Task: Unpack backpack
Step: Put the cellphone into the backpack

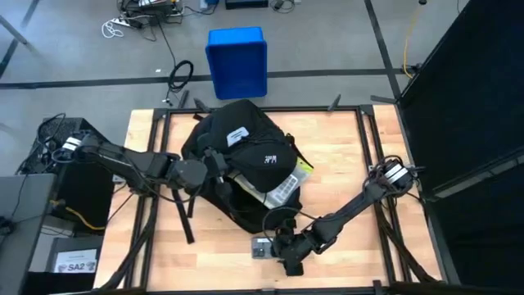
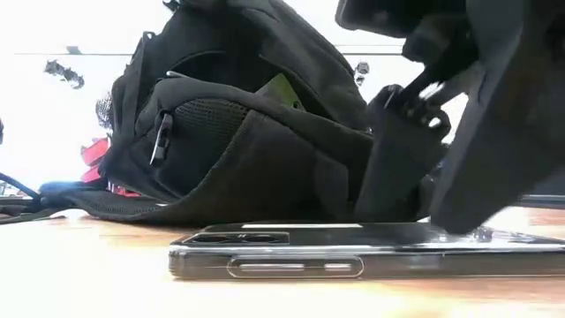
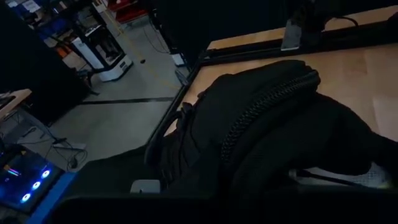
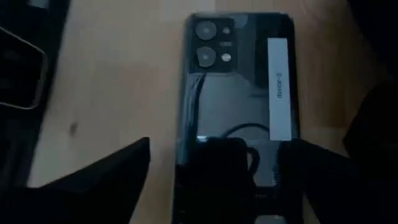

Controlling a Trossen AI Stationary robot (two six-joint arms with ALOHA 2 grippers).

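The black backpack point(image 1: 246, 160) lies on its side in the middle of the table, its opening toward the near right, with a yellow-green flat item and a pale flat item point(image 1: 282, 190) showing. My left gripper point(image 1: 214, 166) is at the backpack's left side. A dark phone point(image 4: 236, 93) in a clear case lies flat on the table near the front edge, camera side up, with a white label strip point(image 4: 279, 87). My right gripper point(image 4: 224, 186) is open low over the phone's end away from the cameras, one finger on either side of it. My right gripper slants down over the phone's end point(image 2: 481, 237) from the table's right. Its fingers point(image 4: 106, 180) stand wide apart on either side of that end. Whether they touch the phone, I cannot tell.
A blue plastic box point(image 1: 237, 61) stands on the floor past the table's far edge. A black strap point(image 1: 184, 217) trails from the backpack toward the near left. Bare wood lies to the right of the backpack point(image 1: 344, 156).
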